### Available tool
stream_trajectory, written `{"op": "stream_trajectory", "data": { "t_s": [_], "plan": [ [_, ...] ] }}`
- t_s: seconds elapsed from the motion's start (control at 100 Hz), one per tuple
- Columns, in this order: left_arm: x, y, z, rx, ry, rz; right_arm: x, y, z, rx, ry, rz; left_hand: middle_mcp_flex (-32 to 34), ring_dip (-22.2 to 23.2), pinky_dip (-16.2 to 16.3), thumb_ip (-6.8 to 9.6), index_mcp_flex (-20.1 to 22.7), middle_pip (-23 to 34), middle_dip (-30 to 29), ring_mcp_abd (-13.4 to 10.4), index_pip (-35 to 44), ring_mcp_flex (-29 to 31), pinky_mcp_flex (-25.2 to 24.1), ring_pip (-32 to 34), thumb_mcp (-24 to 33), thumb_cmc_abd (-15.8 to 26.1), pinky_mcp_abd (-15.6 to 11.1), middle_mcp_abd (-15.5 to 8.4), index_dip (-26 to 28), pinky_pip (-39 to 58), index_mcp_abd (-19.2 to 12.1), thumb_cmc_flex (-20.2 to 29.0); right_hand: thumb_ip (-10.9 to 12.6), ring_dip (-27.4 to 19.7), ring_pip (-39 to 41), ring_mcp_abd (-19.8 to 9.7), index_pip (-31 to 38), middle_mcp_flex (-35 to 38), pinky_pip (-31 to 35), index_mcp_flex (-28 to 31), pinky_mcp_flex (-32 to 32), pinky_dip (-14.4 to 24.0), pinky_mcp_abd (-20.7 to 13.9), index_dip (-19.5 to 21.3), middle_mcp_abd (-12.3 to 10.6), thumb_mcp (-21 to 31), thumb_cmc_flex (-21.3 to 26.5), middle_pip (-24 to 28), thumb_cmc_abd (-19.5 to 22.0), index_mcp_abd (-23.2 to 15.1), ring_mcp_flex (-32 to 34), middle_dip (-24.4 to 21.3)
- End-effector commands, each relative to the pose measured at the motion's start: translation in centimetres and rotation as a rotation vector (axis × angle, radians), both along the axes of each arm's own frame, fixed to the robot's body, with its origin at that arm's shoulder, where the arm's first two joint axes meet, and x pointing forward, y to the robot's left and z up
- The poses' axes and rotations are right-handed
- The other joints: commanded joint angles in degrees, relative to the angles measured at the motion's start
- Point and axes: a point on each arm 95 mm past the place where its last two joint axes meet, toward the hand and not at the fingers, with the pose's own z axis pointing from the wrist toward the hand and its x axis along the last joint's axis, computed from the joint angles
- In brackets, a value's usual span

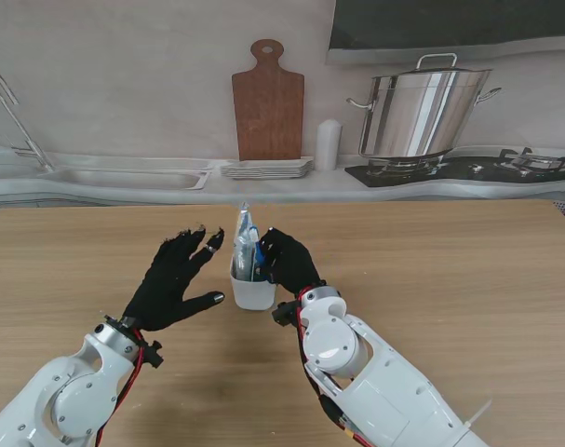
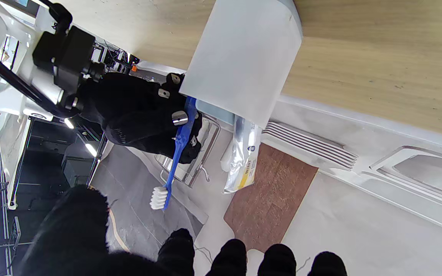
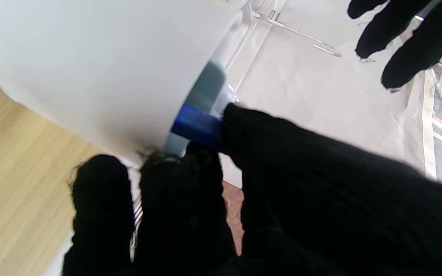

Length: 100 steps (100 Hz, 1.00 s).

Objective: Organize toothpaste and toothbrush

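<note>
Right hand (image 1: 287,264) nearest, fingers pinching blue toothbrush (image 2: 175,153) handle at cup (image 1: 252,288) rim. Toothbrush already standing in cup, bristles up, beside toothpaste (image 2: 244,157). Left hand (image 1: 177,277) spread, empty, just beside cup. Advice: let go gently, lift straight away, avoid tipping cup.

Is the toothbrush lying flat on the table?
No, the blue toothbrush stands in the white cup beside the toothpaste tube, with the right hand closed on its handle.
</note>
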Motion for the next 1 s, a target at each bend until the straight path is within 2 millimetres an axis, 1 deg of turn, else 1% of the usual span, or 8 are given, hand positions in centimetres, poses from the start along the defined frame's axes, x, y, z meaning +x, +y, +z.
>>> {"op": "stream_trajectory", "data": {
  "t_s": [0.0, 0.07, 0.09, 0.23, 0.52, 0.72, 0.86, 0.99],
  "plan": [
    [-0.21, -0.41, 0.15, 0.001, 0.008, -0.008, -0.43, 0.21, -0.37, -0.003, 0.014, 0.015, -0.4, 1.0, 0.1, 1.09, -1.1, 0.7, 2.2, 0.4, -0.3, -1.3, -0.3, 0.1, -0.6, 0.4, 0.6, 0.2, 0.1, 0.1, 0.1, 1.0, -0.8, -0.9, 0.0, -0.2, 0.5, 0.5, 0.9, -1.0, -0.2, 0.5, 0.0, -0.9, 0.9, 5.1, 3.6, 2.3, 3.7, -2.6, -0.1, -0.1],
    [-0.20, -0.45, 0.16, 0.002, 0.010, -0.007, -0.44, 0.12, -0.41, -0.007, 0.013, 0.018, -0.4, 1.3, 0.3, 1.08, -1.1, 0.7, 2.4, 0.4, -0.3, -1.4, -0.4, 0.2, -0.6, 0.3, 0.7, 0.3, 0.1, 0.2, 0.2, 1.1, -0.9, -1.0, -0.1, -0.2, 0.5, 0.3, 0.9, -1.3, -0.3, 0.5, 0.0, -1.8, 1.1, 4.9, 3.2, 2.2, 3.7, -2.4, -0.3, -0.4],
    [-0.20, -0.46, 0.17, 0.002, 0.010, -0.007, -0.44, 0.10, -0.42, -0.008, 0.012, 0.019, -0.4, 1.4, 0.3, 1.09, -1.1, 0.7, 2.4, 0.4, -0.3, -1.4, -0.4, 0.2, -0.6, 0.3, 0.7, 0.3, 0.2, 0.3, 0.2, 1.1, -0.9, -1.1, -0.2, -0.1, 1.4, 0.1, 0.9, -1.5, -0.3, 0.6, 0.0, -3.7, 1.3, 4.9, 2.9, 2.3, 3.7, -2.3, -0.4, -0.7],
    [-0.17, -0.51, 0.20, 0.000, 0.010, -0.008, -0.45, -0.07, -0.47, -0.015, 0.008, 0.023, -0.4, 2.1, 0.6, 1.07, -1.1, 0.8, 2.8, 0.6, -0.1, -1.3, -0.5, 0.4, -0.5, 0.3, 0.8, 0.3, 0.3, 0.5, 0.2, 1.1, -1.5, -1.0, -1.6, 0.5, 2.2, -1.4, 0.1, -3.2, -1.1, 0.4, 0.4, -8.1, 2.3, 4.0, -0.2, 1.6, 3.1, -1.9, -1.4, -0.7],
    [-0.23, -0.57, 0.17, 0.001, 0.018, -0.005, -0.45, -0.33, -0.56, -0.022, 0.003, 0.029, -0.4, 3.8, 1.3, 1.06, -1.1, 0.8, 3.5, 0.8, 0.1, -1.3, -0.6, 0.9, -0.5, 0.2, 1.0, 0.4, 0.6, 0.9, 0.3, 1.3, -2.6, 2.2, -3.5, 0.7, 3.1, -3.2, -0.5, -5.5, -2.1, 0.5, 0.7, -12.7, 3.3, 3.1, -4.8, 0.6, 1.5, -0.7, -2.5, -0.6],
    [-0.25, -0.61, 0.19, -0.004, 0.018, -0.004, -0.50, -0.53, -0.62, -0.029, 0.005, 0.036, -0.4, 4.6, 1.7, 1.04, -1.1, 0.9, 3.8, 0.9, 0.2, -1.3, -0.7, 1.1, -0.4, 0.2, 1.1, 0.4, 0.8, 1.1, 0.4, 1.4, -0.9, 2.4, -4.4, 1.1, 2.0, -5.1, -0.7, -6.6, -2.9, 0.6, 0.8, -13.1, 3.5, 4.9, -7.7, -0.2, -0.2, 1.3, -3.4, -0.3],
    [-0.22, -0.64, 0.21, -0.003, 0.019, -0.006, -0.53, -0.64, -0.71, -0.036, 0.003, 0.041, -0.4, 5.2, 2.0, 1.00, -1.1, 0.8, 3.9, 1.0, 0.3, -1.4, -0.8, 1.1, -0.5, 0.3, 1.2, 0.4, 1.0, 1.2, 0.4, 1.4, 0.0, 2.5, -4.6, 1.2, 1.1, -6.6, -0.9, -8.0, -3.1, 0.7, 0.8, -12.7, 3.9, 3.6, -9.1, -1.0, 1.9, 2.9, -3.9, 0.1],
    [-0.18, -0.68, 0.24, -0.004, 0.017, -0.006, -0.57, -0.74, -0.75, -0.041, 0.003, 0.044, -0.4, 5.7, 2.3, 1.01, -1.1, 0.9, 4.0, 1.0, 0.3, -1.3, -0.8, 1.2, -0.3, 0.2, 1.2, 0.5, 1.1, 1.3, 0.4, 1.6, 0.1, 2.6, -4.8, 1.3, 0.7, -7.4, -0.9, -8.5, -3.4, 0.8, 0.8, -12.5, 4.1, 2.9, -9.7, -1.4, 1.8, 3.8, -4.2, 0.3]
  ]
}}
